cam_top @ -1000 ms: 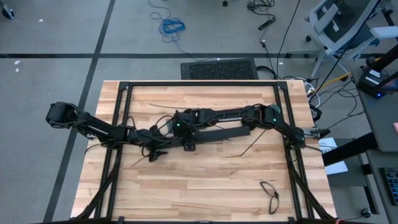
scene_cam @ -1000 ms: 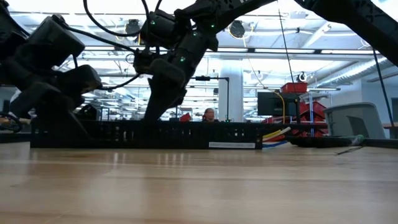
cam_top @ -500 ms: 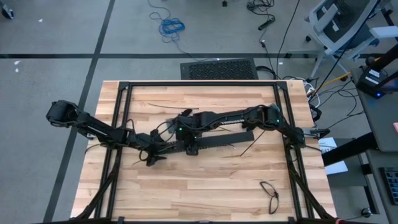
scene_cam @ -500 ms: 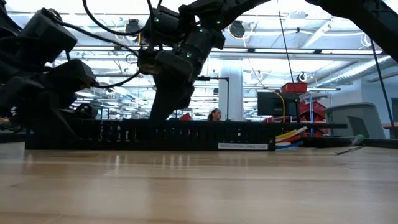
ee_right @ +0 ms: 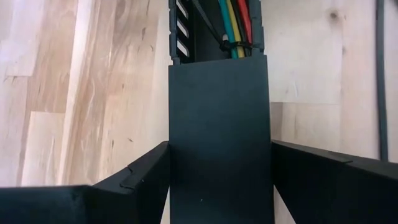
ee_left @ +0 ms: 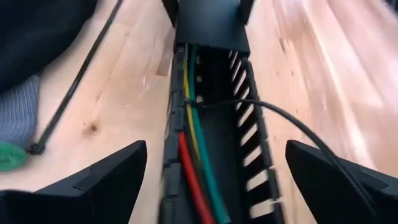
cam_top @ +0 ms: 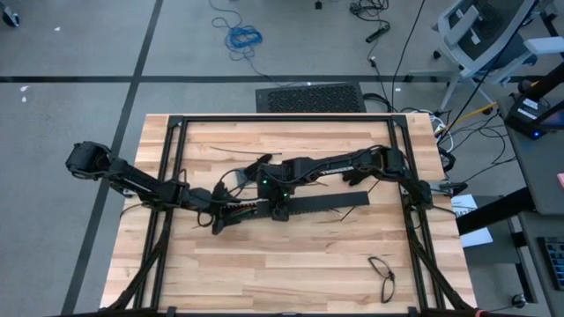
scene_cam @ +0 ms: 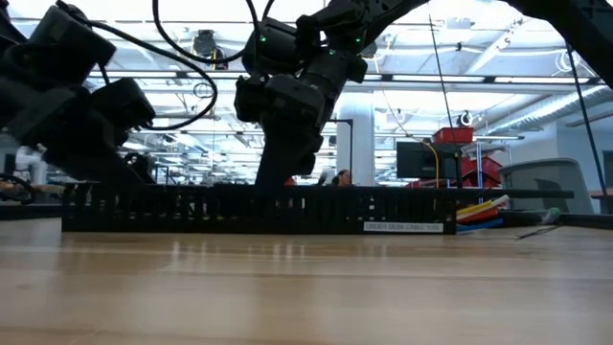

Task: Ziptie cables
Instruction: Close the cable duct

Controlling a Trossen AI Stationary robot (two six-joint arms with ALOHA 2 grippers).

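A long black slotted bar [cam_top: 300, 205] lies flat on the wooden table [cam_top: 291, 264]. Red, yellow and green cables [ee_left: 194, 163] run inside it, bound by a black ziptie [ee_left: 186, 103]. Their ends stick out of the bar's right end [scene_cam: 479, 209]. My right gripper [cam_top: 278, 211] is shut on the bar's covered stretch [ee_right: 217, 143]. My left gripper [cam_top: 220, 220] is open at the bar's left end. Its two fingers [ee_left: 93, 180] stand wide on either side of the bar, touching nothing. My right gripper pinches the bar's two long sides [ee_right: 171, 155] between its two fingers, at the closed cover stretch left of the bar's middle. The fingers slant down from above and lie across the bar. The bar rests with its underside on the table.
Loose black zipties lie on the table [ee_left: 74, 93] [cam_top: 352, 211]. A small black loop [cam_top: 382, 275] sits near the front right corner. Black frame rails [cam_top: 167, 176] [cam_top: 407, 167] run along both table sides. Bare wood lies toward the near edge.
My right gripper has gone toward the table's near edge and a little to the right, sinking slightly. The slotted bar has slid along the table with it, toward the near edge and right. The bar's left end now lies between my left gripper's open fingers.
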